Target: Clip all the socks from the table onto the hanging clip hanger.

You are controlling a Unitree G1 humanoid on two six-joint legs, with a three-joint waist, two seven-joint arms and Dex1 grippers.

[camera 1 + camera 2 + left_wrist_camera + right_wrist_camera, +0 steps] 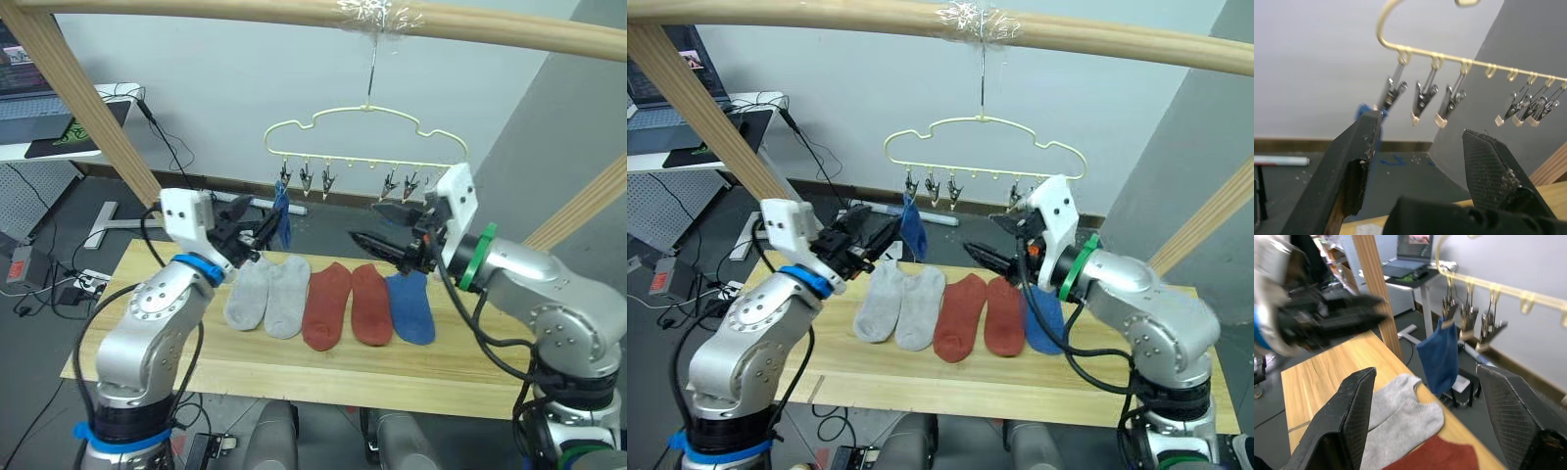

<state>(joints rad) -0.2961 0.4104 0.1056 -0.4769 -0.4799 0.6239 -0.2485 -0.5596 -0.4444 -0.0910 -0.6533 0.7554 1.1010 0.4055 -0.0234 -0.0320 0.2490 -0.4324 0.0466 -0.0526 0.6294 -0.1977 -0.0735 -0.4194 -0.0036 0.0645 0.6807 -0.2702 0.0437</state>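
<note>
One blue sock [282, 219] hangs from the leftmost clip of the clip hanger [364, 147] at upper centre. Five socks [328, 302] lie side by side at centre frame on the surface [294, 372], long axes running front to back. Both end effectors, left [257, 232] and right [377, 235], are part open and empty above them; the right is nearer the flat blue sock [410, 305].

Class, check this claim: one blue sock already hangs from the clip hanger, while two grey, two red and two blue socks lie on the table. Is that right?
Not quite. One blue sock hangs from the clip hanger, but the table holds one blue sock, not two, beside the grey socks and red socks, as the right eye view shows.
</note>
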